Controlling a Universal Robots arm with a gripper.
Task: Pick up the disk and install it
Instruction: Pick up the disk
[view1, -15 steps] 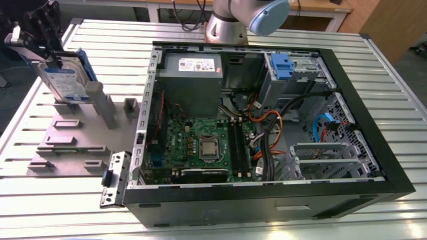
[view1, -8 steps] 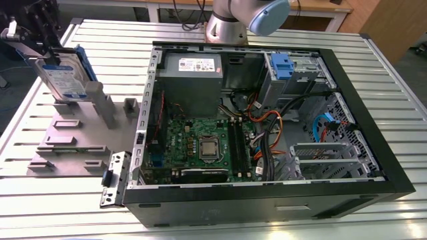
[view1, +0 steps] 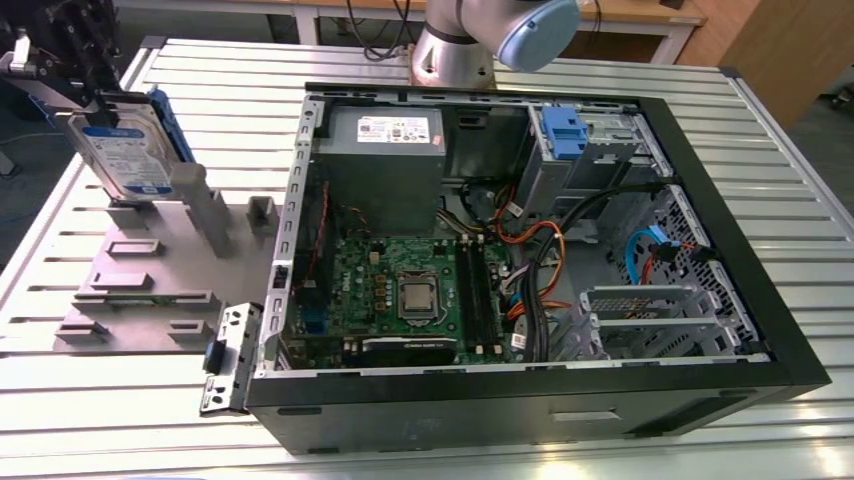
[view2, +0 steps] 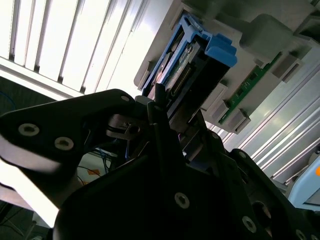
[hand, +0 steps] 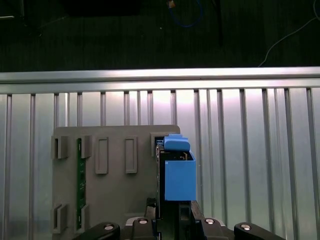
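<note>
While the disk (view1: 124, 155) stands on edge in the grey stand (view1: 147, 290) at the exterior view's left, leaning slightly, the pincer (view1: 96, 92) sits right at its upper end; whether it is clamped on the disk or merely around it cannot be told. In the first wrist view the disk (hand: 178, 180) appears edge-on, its blue bracket toward the camera. It looks like a rigid metal slab with some weight, smooth on its faces and likely sensitive to knocks, so the narrow metal edges near the top seem the soundest place to hold, rather than the plastic tab, which may flex. The stand also holds a green circuit strip (hand: 79, 180) in another slot. On the slatted worktop (view1: 801, 180) beside it lies the open computer case (view1: 787, 340), containing a grey power-supply box (view1: 380, 160), a green motherboard (view1: 407, 290), bundled cables (view1: 534, 230) and a drive bay with a blue latch (view1: 563, 135) in its far corner.
</note>
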